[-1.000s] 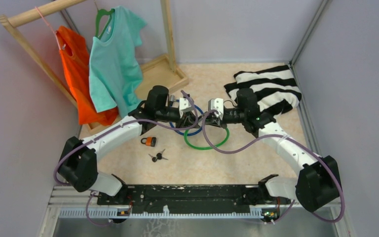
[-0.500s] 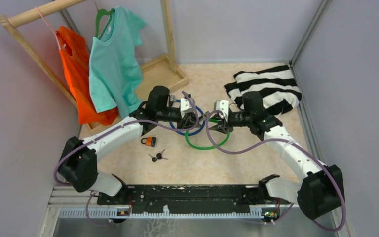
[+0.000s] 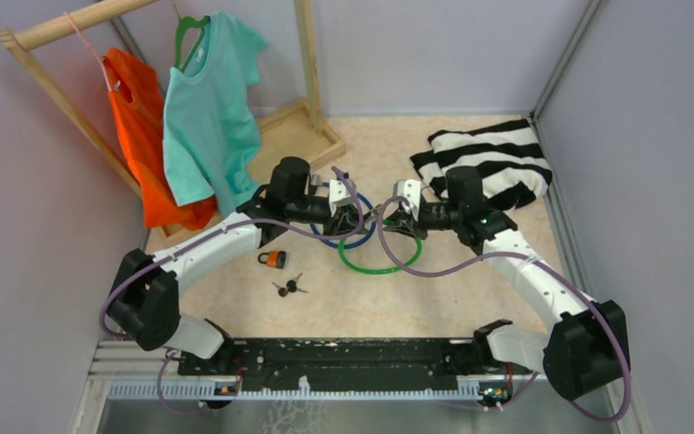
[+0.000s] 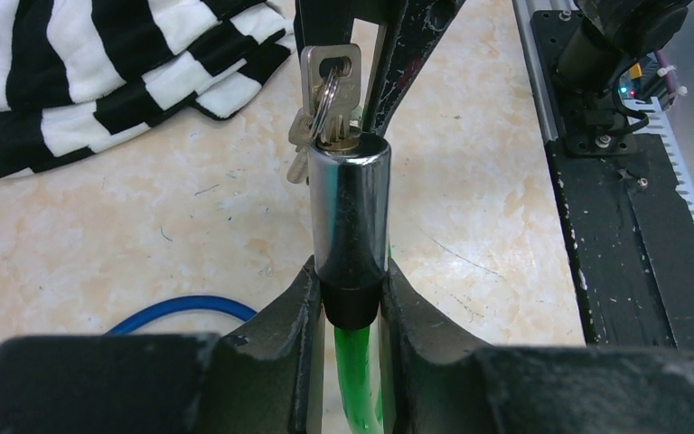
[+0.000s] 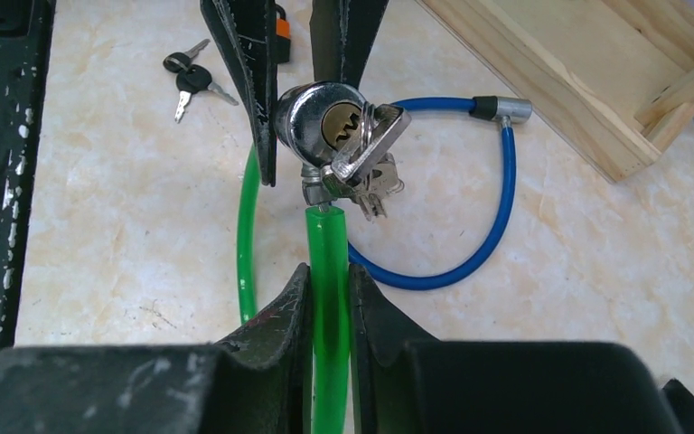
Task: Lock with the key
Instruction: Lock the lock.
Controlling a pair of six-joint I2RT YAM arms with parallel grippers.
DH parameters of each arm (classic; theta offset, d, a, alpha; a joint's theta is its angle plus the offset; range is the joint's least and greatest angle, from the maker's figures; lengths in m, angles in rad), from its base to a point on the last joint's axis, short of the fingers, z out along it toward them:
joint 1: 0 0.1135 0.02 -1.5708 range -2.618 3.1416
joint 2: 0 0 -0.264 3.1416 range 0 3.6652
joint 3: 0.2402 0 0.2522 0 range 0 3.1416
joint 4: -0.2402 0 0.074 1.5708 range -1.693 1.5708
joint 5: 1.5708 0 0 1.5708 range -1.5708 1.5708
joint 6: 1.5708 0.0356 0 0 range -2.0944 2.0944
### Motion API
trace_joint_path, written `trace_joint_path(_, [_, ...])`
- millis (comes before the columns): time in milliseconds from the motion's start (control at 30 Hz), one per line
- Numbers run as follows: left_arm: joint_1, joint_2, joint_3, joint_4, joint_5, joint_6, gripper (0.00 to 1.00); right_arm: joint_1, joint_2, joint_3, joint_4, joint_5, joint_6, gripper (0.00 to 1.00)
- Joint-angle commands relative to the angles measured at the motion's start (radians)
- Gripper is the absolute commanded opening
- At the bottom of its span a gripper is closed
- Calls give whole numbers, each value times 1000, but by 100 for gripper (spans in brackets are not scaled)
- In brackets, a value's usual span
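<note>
A green cable lock [image 3: 378, 268] hangs looped above the table. Its chrome cylinder [image 4: 351, 199] is held up by my left gripper [image 4: 352, 291], which is shut on the cylinder's black collar. A key [image 4: 330, 72] on a ring sits in the cylinder's keyhole [image 5: 339, 125]. My right gripper [image 5: 329, 280] is shut on the green cable's free end [image 5: 329, 240], just below the cylinder [image 5: 316, 113]. In the top view the two grippers, left [image 3: 354, 217] and right [image 3: 396, 220], face each other closely.
A blue cable lock [image 5: 499, 203] lies beside the green one. An orange padlock [image 3: 275, 259] and loose keys [image 3: 289, 287] lie to the front left. A wooden rack base [image 5: 596, 81] with hanging shirts [image 3: 208, 108] stands at the back left. A striped shirt [image 3: 497, 163] lies at the back right.
My right gripper dipped to the green cable half a second ago and has since come up a little towards the cylinder. The left arm has not moved.
</note>
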Motion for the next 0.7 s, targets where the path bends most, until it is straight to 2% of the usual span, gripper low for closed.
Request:
trace_joint_path(0, [-8, 41, -9, -2, -1, 17, 0, 34, 21, 3, 59, -80, 81, 6])
trace_joint_path(133, [-22, 55, -6, -13, -15, 26, 0, 58, 32, 17, 82, -78, 111, 8])
trace_joint_path(367, [-10, 22, -5, -29, -75, 38, 0, 18, 5, 52, -17, 18, 99, 35])
trace_joint_path(667, [-5, 28, 0, -31, -76, 48, 0, -15, -59, 136, -205, 99, 82, 51])
